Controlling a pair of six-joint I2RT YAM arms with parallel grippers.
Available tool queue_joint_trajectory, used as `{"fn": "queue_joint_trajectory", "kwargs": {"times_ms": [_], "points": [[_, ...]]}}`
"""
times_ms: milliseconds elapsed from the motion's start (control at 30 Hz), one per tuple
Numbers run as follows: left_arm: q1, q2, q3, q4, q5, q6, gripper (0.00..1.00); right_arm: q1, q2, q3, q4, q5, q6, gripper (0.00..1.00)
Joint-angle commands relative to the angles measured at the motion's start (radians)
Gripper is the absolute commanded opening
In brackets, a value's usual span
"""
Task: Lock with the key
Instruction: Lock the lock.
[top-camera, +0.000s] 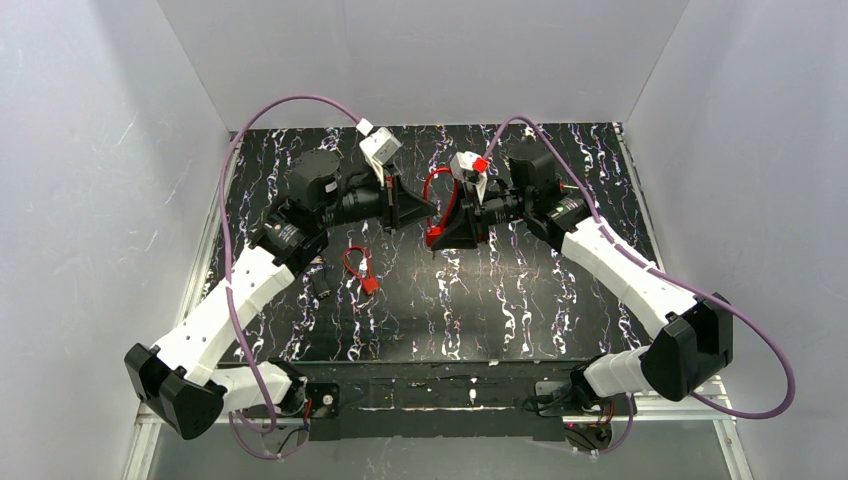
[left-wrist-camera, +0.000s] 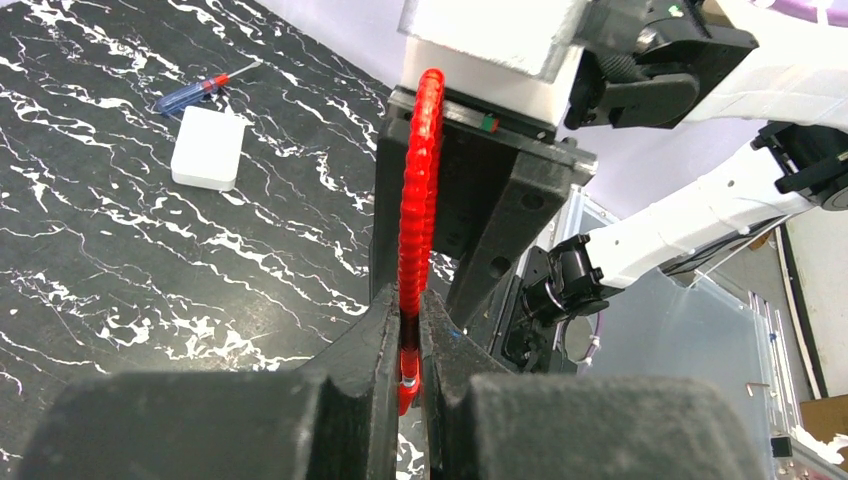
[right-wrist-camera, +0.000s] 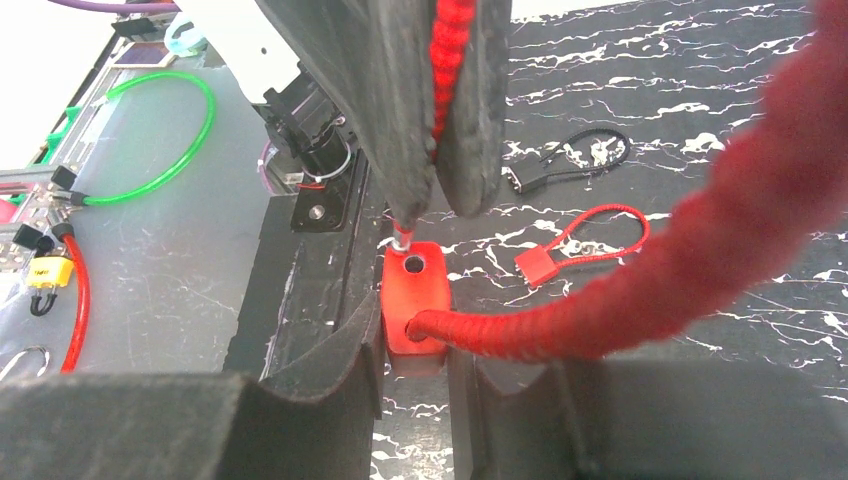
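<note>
A red cable lock is held between both grippers above the middle of the table. My right gripper (right-wrist-camera: 415, 350) is shut on the red lock body (right-wrist-camera: 413, 295), which shows in the top view (top-camera: 436, 237) too. Its red cable (right-wrist-camera: 640, 290) loops up and round. My left gripper (left-wrist-camera: 405, 345) is shut on the cable's free end (left-wrist-camera: 420, 190). In the right wrist view the cable's metal tip (right-wrist-camera: 402, 238) hangs just above the hole (right-wrist-camera: 412, 263) in the lock body. Small keys show by the two locks lying on the table.
A second small red cable lock (top-camera: 360, 268) and a black lock (top-camera: 325, 290) lie on the marbled table (top-camera: 520, 310). A white box (left-wrist-camera: 207, 148) and a screwdriver (left-wrist-camera: 205, 88) lie farther off. A green tube (right-wrist-camera: 160, 130) and a yellow padlock (right-wrist-camera: 50, 270) lie beyond the table edge.
</note>
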Motion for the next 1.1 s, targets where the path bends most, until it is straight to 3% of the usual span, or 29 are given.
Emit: {"fn": "queue_joint_trajectory", "kwargs": {"times_ms": [0, 467, 767, 1067], "points": [[-0.022, 0.015, -0.024, -0.013, 0.011, 0.027, 0.0, 0.029, -0.019, 0.073, 0.033, -0.046, -0.015, 0.01], [-0.043, 0.022, -0.048, -0.055, 0.007, 0.067, 0.0, 0.035, -0.021, 0.093, -0.001, -0.058, -0.045, 0.01], [-0.063, -0.04, -0.115, -0.147, 0.066, 0.197, 0.0, 0.01, -0.02, 0.08, 0.114, -0.052, 0.072, 0.01], [-0.063, -0.048, -0.218, -0.148, 0.076, 0.138, 0.0, 0.0, -0.021, 0.109, 0.099, -0.067, 0.066, 0.01]]}}
